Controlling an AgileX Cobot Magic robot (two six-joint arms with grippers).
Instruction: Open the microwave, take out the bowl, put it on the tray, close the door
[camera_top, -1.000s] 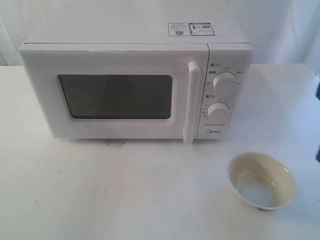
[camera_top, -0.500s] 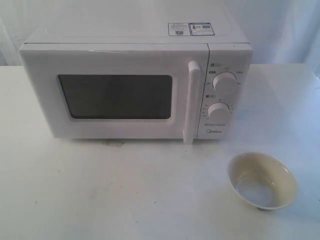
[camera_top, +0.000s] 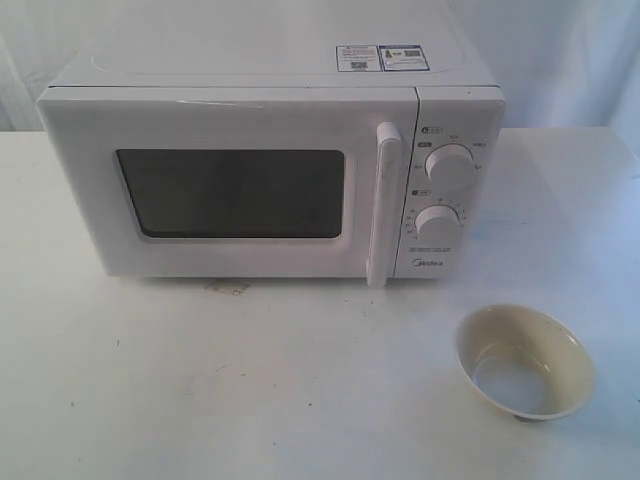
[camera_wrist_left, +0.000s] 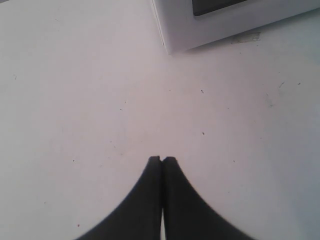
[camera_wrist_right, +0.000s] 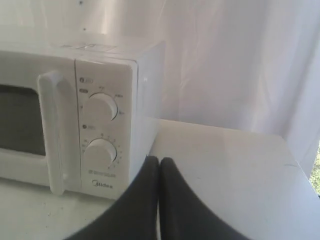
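Observation:
The white microwave (camera_top: 270, 150) stands at the back of the table with its door (camera_top: 230, 125) shut and its bar handle (camera_top: 383, 205) upright. The cream bowl (camera_top: 523, 360) sits upright on the table, in front of and to the right of the microwave. No tray shows in any view. Neither arm appears in the exterior view. My left gripper (camera_wrist_left: 162, 159) is shut and empty over bare table near the microwave's lower corner (camera_wrist_left: 180, 25). My right gripper (camera_wrist_right: 159, 160) is shut and empty, to the right of the microwave's dial panel (camera_wrist_right: 102, 125), apart from it.
A white table (camera_top: 250, 380) carries everything, and a white curtain (camera_top: 560, 50) hangs behind. A small brownish patch (camera_top: 228, 288) lies under the microwave's front edge. The table's right edge (camera_wrist_right: 295, 160) shows in the right wrist view.
A dark piece of the right arm at the exterior view's right edge one second ago has gone out of that view. The microwave and the bowl have not moved.

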